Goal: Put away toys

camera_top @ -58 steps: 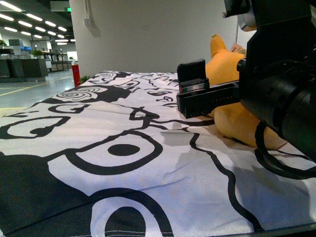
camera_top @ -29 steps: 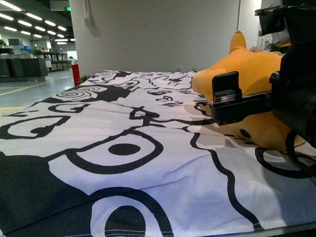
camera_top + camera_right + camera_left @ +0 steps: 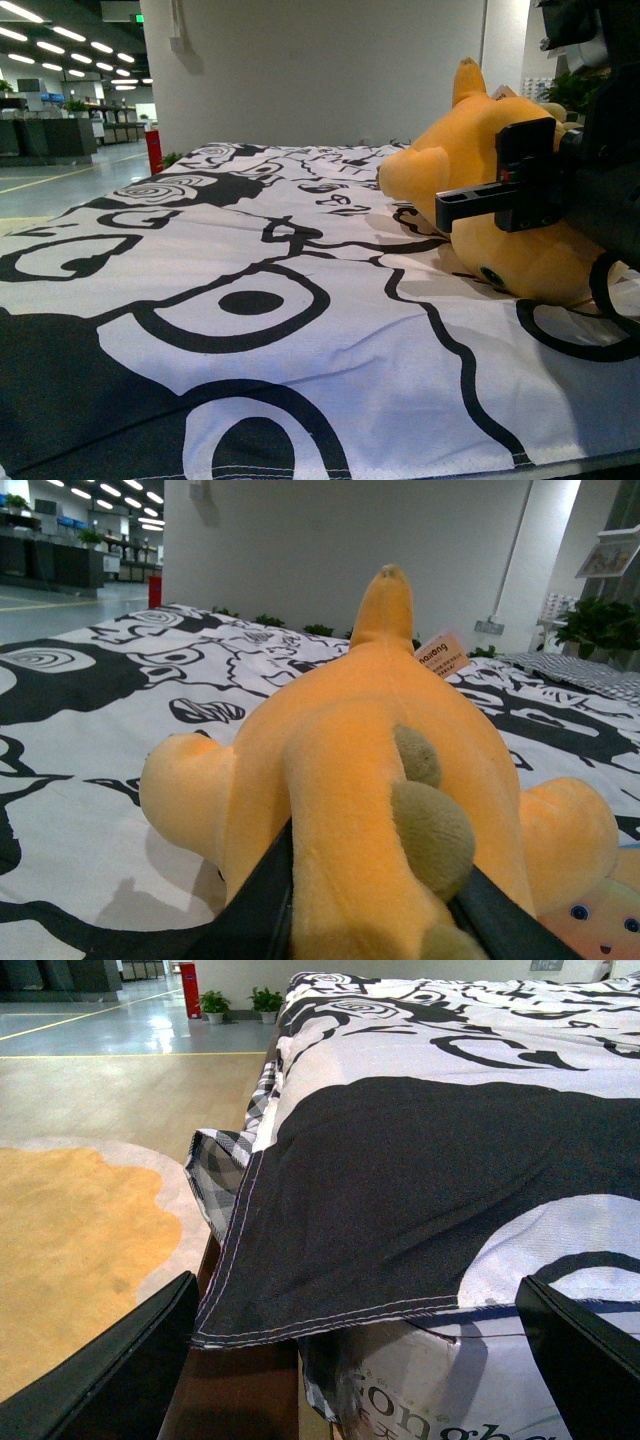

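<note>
one yellow-orange soft plush animal (image 3: 450, 165) lies at right of frame on black-and-white patterned cloth (image 3: 250, 300); my right gripper (image 3: 380, 920) clamps its body, ready to lift; my left gripper (image 3: 345, 1370) gapes wide, idle.

Black hardware all round here!
The right arm (image 3: 610, 180) is matte black and boxy; its flat rectangular finger (image 3: 525, 160), with a tiny red mark, shows in front of the plush animal (image 3: 450, 150), a squared black bar (image 3: 468, 210) jutting from its base. A black cable (image 3: 601, 288) curls beside the plush animal. The left gripper (image 3: 355, 1360) shows two plain black wedge-shaped fingers (image 3: 120, 1360).
</note>
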You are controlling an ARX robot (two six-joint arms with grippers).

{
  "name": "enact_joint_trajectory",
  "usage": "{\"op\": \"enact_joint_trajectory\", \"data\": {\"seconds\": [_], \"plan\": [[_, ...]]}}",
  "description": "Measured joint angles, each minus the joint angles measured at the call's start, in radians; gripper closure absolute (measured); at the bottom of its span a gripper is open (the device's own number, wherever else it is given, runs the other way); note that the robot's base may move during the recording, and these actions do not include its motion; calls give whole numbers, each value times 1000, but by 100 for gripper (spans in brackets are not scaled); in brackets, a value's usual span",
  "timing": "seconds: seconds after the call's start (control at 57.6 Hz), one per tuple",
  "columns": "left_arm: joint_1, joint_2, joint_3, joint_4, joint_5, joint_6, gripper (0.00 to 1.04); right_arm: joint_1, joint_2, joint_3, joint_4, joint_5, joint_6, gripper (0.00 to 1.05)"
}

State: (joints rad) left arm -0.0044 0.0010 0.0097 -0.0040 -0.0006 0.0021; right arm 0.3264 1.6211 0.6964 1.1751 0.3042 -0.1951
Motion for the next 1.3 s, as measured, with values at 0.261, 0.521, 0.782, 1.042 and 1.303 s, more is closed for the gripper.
{"op": "enact_joint_trajectory", "data": {"seconds": [0.261, 0.521, 0.782, 1.042, 1.303], "plan": [[0, 0, 0, 0, 0, 0, 6, -71, -80, 8, -92, -81, 48, 98], [0, 0, 0, 0, 0, 0, 6, -205, -229, 31, -191, -245, 163, 98], [0, 0, 0, 0, 0, 0, 6, -369, -378, 24, -227, -433, 287, 98], [0, 0, 0, 0, 0, 0, 6, -564, -518, -80, -212, -628, 438, 98], [0, 0, 0, 0, 0, 0, 6, -737, -666, -202, -195, -765, 609, 98]]}}
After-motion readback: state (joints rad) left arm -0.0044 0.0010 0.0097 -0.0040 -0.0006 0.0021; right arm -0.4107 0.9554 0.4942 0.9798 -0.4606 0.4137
